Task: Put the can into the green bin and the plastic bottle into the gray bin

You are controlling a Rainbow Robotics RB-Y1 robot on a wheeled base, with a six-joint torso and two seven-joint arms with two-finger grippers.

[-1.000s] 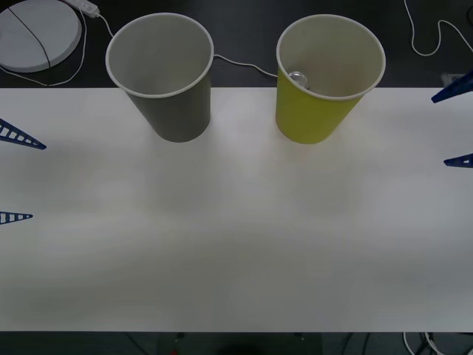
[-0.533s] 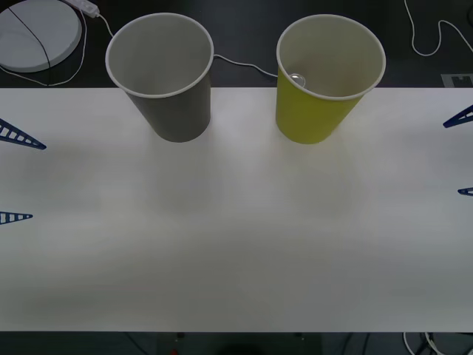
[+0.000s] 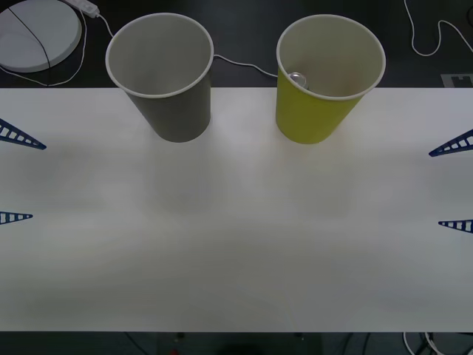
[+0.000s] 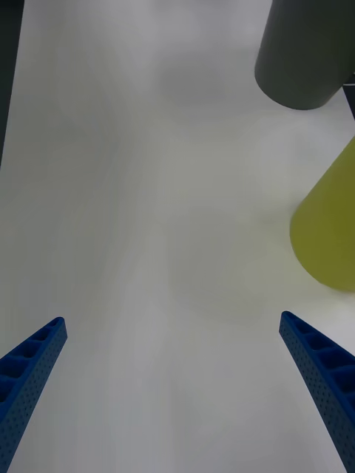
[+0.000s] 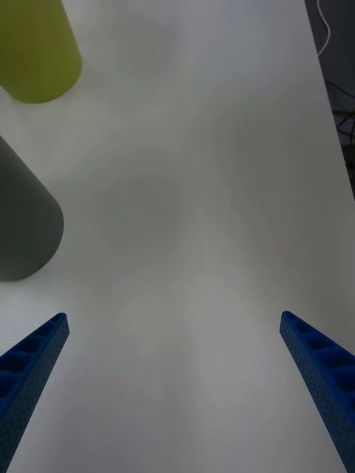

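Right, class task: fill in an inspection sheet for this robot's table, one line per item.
Surface: white table, bare in front of the bins.
Job's things: gray bin and green bin upright at the far edge, apart; can inside the green bin.
Clutter: nothing seen.
Grippers: left gripper open at the left edge; right gripper open at the right edge.
Cables: white cable behind the bins.
Surroundings: round white disc on the dark floor.

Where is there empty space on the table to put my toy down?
Almost the whole white table is bare: everything in front of the gray bin and the green bin, between the left hand and the right hand. The gap between the bins is free too. Only the far edge, where the bins stand, is crowded.
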